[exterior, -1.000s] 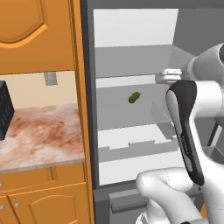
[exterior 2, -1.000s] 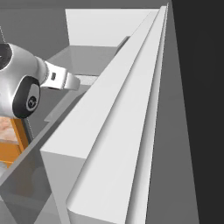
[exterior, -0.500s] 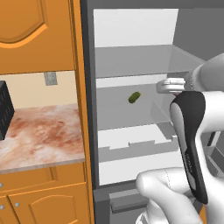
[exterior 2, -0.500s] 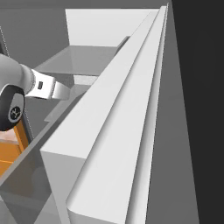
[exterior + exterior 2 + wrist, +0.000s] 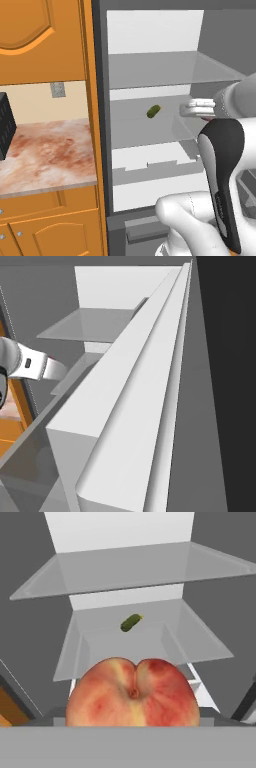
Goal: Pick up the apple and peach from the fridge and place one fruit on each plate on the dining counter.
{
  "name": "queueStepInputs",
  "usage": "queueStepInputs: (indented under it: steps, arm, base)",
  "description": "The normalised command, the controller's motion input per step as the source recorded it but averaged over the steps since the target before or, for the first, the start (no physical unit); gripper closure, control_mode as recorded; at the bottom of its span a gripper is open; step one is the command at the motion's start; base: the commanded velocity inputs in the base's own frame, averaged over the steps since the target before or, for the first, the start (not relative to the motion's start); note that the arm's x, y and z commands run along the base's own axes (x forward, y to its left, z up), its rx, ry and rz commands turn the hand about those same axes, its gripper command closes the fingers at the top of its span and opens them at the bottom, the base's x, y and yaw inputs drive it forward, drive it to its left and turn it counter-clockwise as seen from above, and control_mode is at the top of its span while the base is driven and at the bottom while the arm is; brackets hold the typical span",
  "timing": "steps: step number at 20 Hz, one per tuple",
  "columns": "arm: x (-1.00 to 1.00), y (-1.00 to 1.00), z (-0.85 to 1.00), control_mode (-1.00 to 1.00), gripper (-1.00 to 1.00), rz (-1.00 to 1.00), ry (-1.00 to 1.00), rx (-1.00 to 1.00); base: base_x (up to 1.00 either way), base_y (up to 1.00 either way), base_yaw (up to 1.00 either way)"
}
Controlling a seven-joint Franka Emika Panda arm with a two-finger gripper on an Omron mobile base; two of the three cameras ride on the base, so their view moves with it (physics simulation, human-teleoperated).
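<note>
Hand view has the peach (image 5: 133, 693) grasped in the gripper, near the camera; the arm is still by the fridge (image 5: 150, 125) shelves

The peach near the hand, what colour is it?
Red and yellow-orange mottled peach, best in the hand view.

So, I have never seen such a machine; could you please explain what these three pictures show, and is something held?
It is a white robot arm on a driving base, before an open fridge. Two pictures come from cameras on the base, left and right of the arm; the third from a camera on its hand. A small green thing, perhaps a pickle, lies on a glass shelf. A peach sits right before the hand camera, so it is probably held, though the grip itself is hidden.
</note>
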Motion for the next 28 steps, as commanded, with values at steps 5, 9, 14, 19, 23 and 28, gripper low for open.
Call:
queueStepInputs:
  steps: [5, 9, 14, 19, 23, 28]
  arm:
    - [-0.2, 0.05, -0.04, 1.0, 1.0, 0.0, 0.0, 0.0]
    - [0.0, 0.0, 0.0, 1.0, 1.0, 0.0, 0.0, 0.0]
    - [0.0, 0.0, 0.0, 1.0, 1.0, 0.0, 0.0, 0.0]
    - [0.0, 0.0, 0.0, 1.0, 1.0, 0.0, 0.0, 0.0]
    - [0.0, 0.0, 0.0, 1.0, 1.0, 0.0, 0.0, 0.0]
    - [0.0, 0.0, 0.0, 1.0, 1.0, 0.0, 0.0, 0.0]
  base:
    - [-0.37, 0.12, 0.0]
    - [-0.7, 0.36, -0.05]
    - [-0.69, 0.46, -0.14]
    - [-0.63, 0.51, -0.23]
    - [-0.72, 0.56, -0.28]
    - [-0.73, 0.49, -0.34]
